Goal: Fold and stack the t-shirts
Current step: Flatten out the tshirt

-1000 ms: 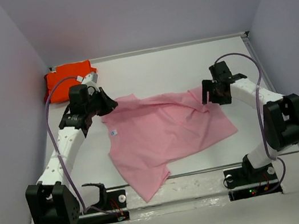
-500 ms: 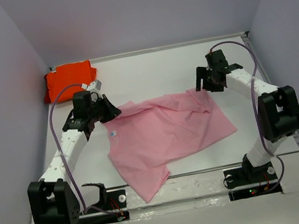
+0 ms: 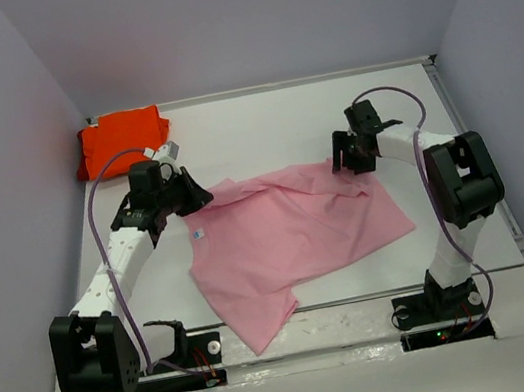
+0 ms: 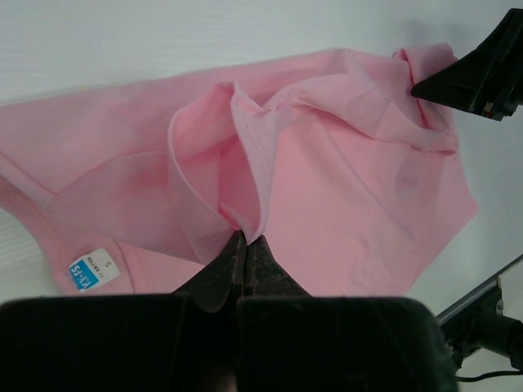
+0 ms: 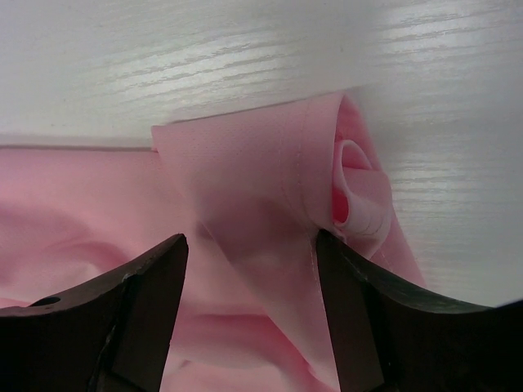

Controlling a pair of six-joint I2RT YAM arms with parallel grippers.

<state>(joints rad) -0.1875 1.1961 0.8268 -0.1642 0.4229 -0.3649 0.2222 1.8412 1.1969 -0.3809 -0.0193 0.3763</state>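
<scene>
The pink t-shirt (image 3: 295,236) lies rumpled across the middle of the white counter (image 3: 260,125), one corner reaching the counter's lower edge between the arm bases. The orange t-shirt (image 3: 122,139) sits folded in the upper left corner, well apart from it. The left gripper (image 4: 245,245) is pinched tight on a fold of pink cloth near the collar, just beside the size label (image 4: 91,268). At the shirt's upper right edge the right gripper (image 5: 249,245) has its jaws spread, with a rolled bunch of pink fabric between them.
</scene>
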